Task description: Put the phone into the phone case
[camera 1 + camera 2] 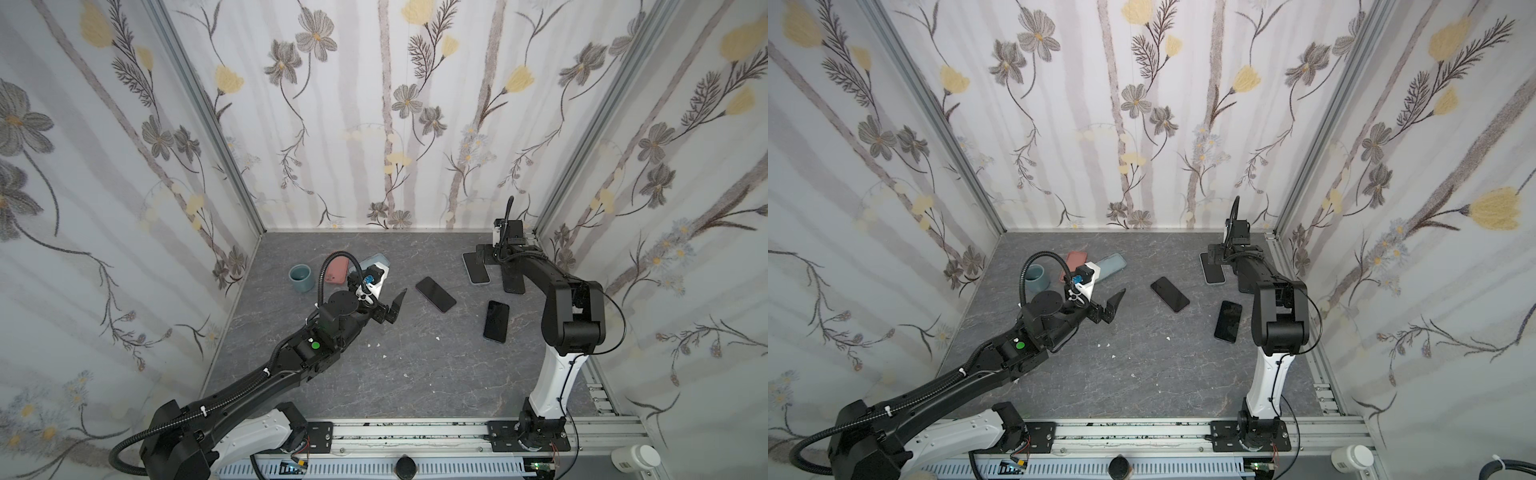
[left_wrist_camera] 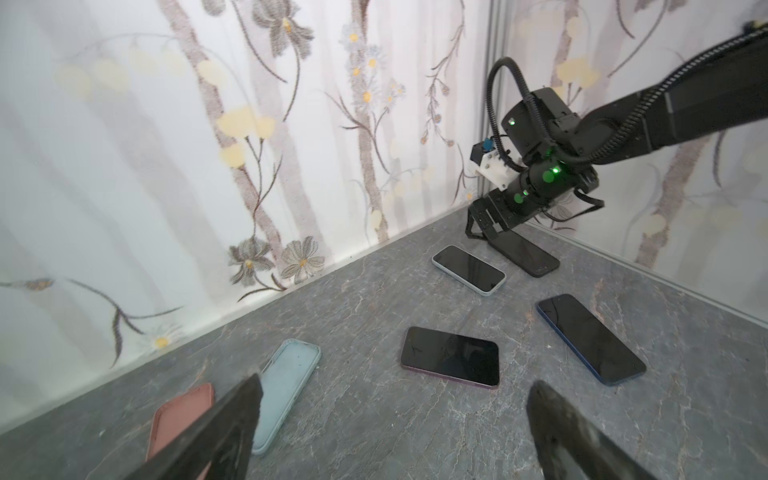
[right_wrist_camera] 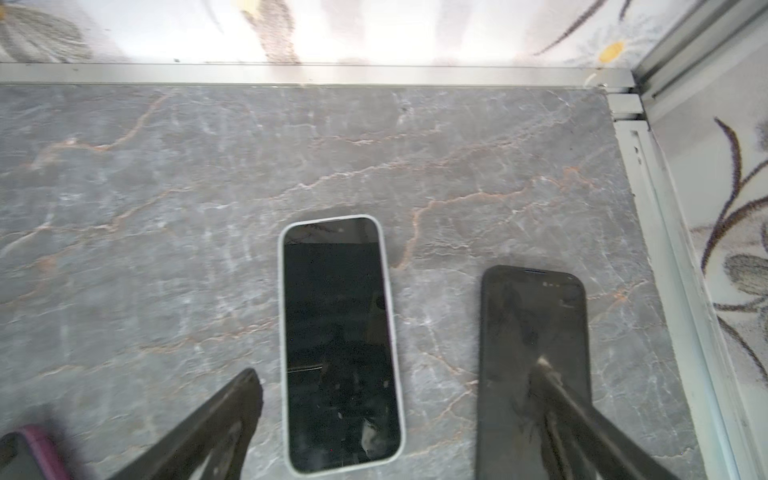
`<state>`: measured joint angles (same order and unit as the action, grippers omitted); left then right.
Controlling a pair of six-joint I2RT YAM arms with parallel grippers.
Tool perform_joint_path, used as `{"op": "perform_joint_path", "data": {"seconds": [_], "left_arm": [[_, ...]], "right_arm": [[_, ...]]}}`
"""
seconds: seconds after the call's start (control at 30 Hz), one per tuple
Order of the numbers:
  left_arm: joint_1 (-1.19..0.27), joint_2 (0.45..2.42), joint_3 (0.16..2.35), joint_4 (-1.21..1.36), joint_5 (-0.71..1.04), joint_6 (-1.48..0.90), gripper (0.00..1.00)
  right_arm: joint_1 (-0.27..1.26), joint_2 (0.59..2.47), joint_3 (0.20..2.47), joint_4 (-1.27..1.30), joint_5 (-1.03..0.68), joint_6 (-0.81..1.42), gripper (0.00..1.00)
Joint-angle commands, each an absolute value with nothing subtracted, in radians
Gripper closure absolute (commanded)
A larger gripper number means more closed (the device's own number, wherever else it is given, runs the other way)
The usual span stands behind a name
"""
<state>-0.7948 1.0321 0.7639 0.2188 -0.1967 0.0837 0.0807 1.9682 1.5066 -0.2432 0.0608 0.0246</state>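
- Phone [image 1: 435,294] with a purple edge lies flat, screen up, bare, mid-table; a blue-edged phone [image 1: 496,321] lies near and right of it, apart.
- Left gripper [image 1: 395,308] hangs spread and empty between this phone and two empty cases at far left: pink case [image 1: 337,270], pale blue case [image 2: 286,395].
- Right gripper [image 3: 397,372] is spread wide and empty, low in the far right corner; a cased phone [image 3: 340,332] lies between its jaws, a black phone [image 3: 534,316] under one finger, contact unclear.
- Likely step: fetch a bare phone. Jaws should straddle its long sides, come down level and close gently, since it lies flat; the other arm should steady the case.
- Walls [image 1: 1142,124] carry floral paper; table [image 1: 415,374] is grey marble; a cup [image 1: 300,277] stands far left; white crumbs [image 1: 377,344] dot the middle.
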Motion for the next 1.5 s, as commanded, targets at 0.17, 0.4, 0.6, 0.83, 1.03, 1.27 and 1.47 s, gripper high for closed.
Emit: {"op": "perform_joint_path", "data": {"seconds": [0.17,0.4,0.6,0.83,1.03,1.27,1.47], "left_arm": [[-0.696,1.062,0.879,-0.078,-0.241,-0.257,0.0],[-0.574,1.12,0.909,-0.146,-0.094,-0.398,0.0],[-0.518,1.182,0.923,-0.155,0.015,-0.468,0.0],[-0.504,1.217,0.928,-0.146,0.056,-0.491,0.0],[-0.499,1.22,0.943,-0.19,0.07,-0.473,0.0],[-0.494,1.277,0.947,-0.23,0.107,-0.474,0.0],[-0.493,1.286,0.946,-0.207,0.118,-0.495,0.0]], "right_arm": [[0.257,1.921,1.458,-0.27,-0.09,-0.065,0.04],[0.329,1.944,1.418,-0.372,-0.123,-0.131,0.04],[0.358,1.977,1.395,-0.418,-0.098,-0.18,0.02],[0.386,2.015,1.41,-0.466,-0.027,-0.246,0.01],[0.389,2.024,1.41,-0.479,-0.006,-0.274,0.0],[0.391,2.044,1.41,-0.506,0.005,-0.291,0.01],[0.394,2.043,1.42,-0.549,0.011,-0.312,0.02]]}}
